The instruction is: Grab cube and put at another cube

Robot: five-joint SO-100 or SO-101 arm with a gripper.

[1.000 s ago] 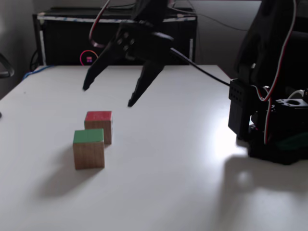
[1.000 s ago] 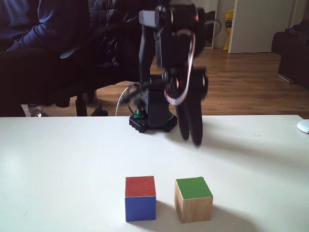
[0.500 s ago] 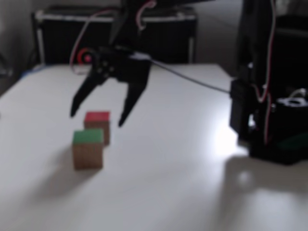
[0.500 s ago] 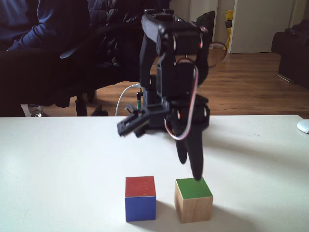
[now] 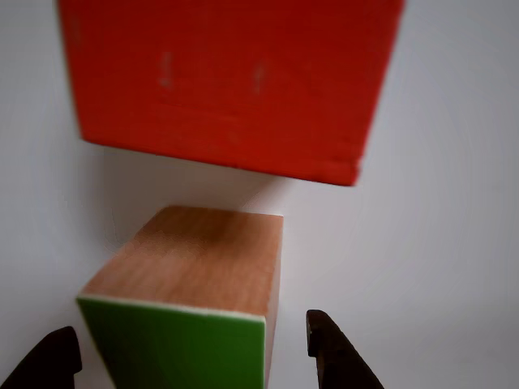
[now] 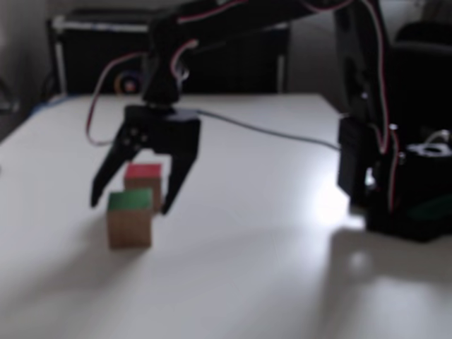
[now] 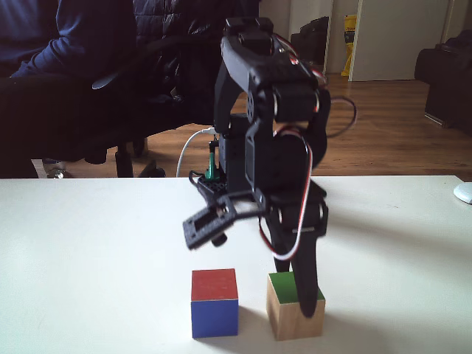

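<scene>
White table (image 7: 88, 251) fills the near part of the room, with a wood floor and a dark chair behind it in a fixed view. On the left of the pair in that view sits another cube (image 7: 214, 302), its top red and its near face blue. Just beside it to the right, apart by a narrow gap, stands the cube (image 7: 291, 321), green on top with plain wood sides. The arm leans forward over both, and one dark finger (image 7: 304, 284) of the claw comes down in front of the cube's green top.

From the side, in a fixed view, the claw (image 6: 128, 206) is spread wide, its two tips hanging on either side of the cube (image 6: 130, 217), near the level of its top and not touching it. The red-topped block (image 6: 144, 181) stands right behind, farther off.

Seen from the other view, the cube (image 5: 195, 308) lies between the two dark tips of the claw (image 5: 190, 356), with bare table on both sides, and another cube (image 5: 227, 81) sits beyond it.
</scene>
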